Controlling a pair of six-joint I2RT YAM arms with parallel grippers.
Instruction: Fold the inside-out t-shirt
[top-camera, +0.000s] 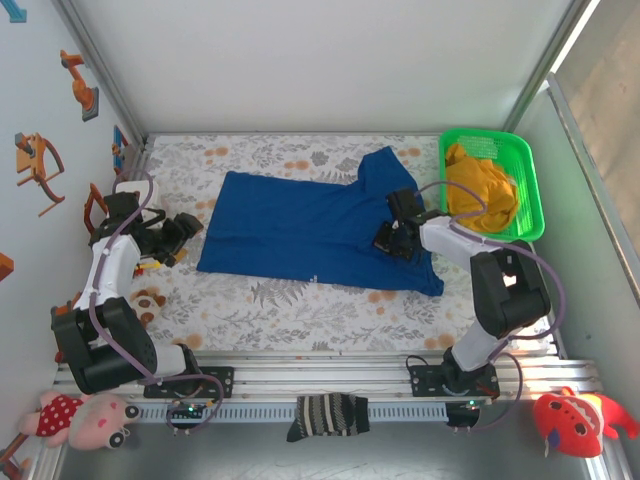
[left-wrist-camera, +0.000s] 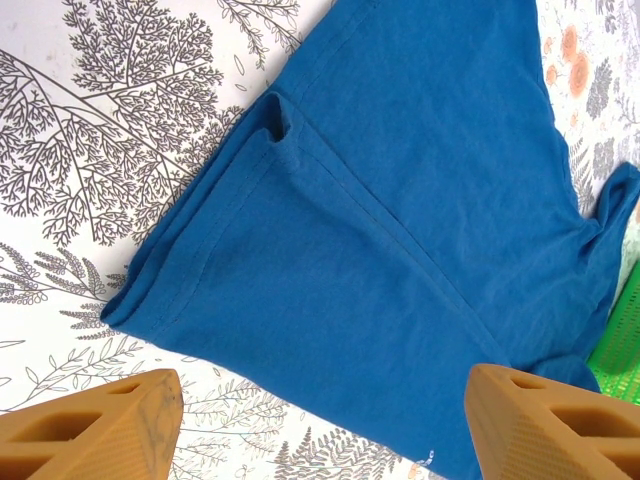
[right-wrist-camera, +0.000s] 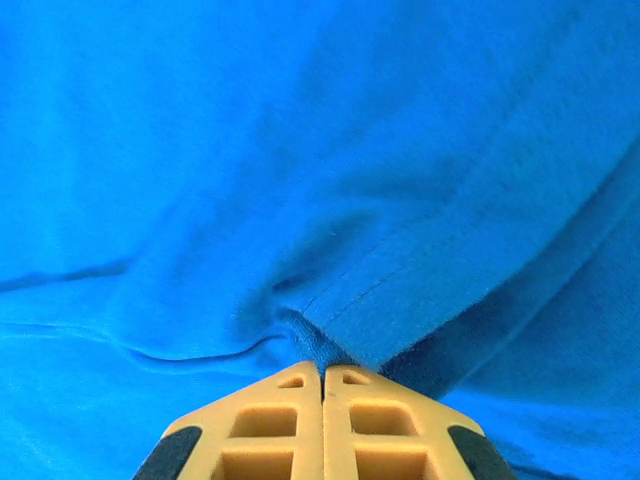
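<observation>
The royal-blue inside-out t-shirt (top-camera: 300, 225) lies spread on the floral table cloth, one sleeve reaching toward the back right. My right gripper (top-camera: 392, 240) rests on the shirt's right side. In the right wrist view the right gripper (right-wrist-camera: 322, 368) has its jaws pressed together on a raised fold of the t-shirt (right-wrist-camera: 300, 150) beside a stitched hem. My left gripper (top-camera: 172, 238) hovers just off the shirt's left edge. In the left wrist view the left gripper (left-wrist-camera: 322, 392) stands open and empty above the t-shirt (left-wrist-camera: 400, 200), whose lower corner shows small white lettering.
A green basket (top-camera: 528, 180) at the back right holds a mustard-yellow garment (top-camera: 480, 185). A dark striped sock (top-camera: 328, 415) lies on the front rail between the arm bases. Plush toys sit at the front left (top-camera: 80, 420) and front right (top-camera: 575, 420). Walls close in both sides.
</observation>
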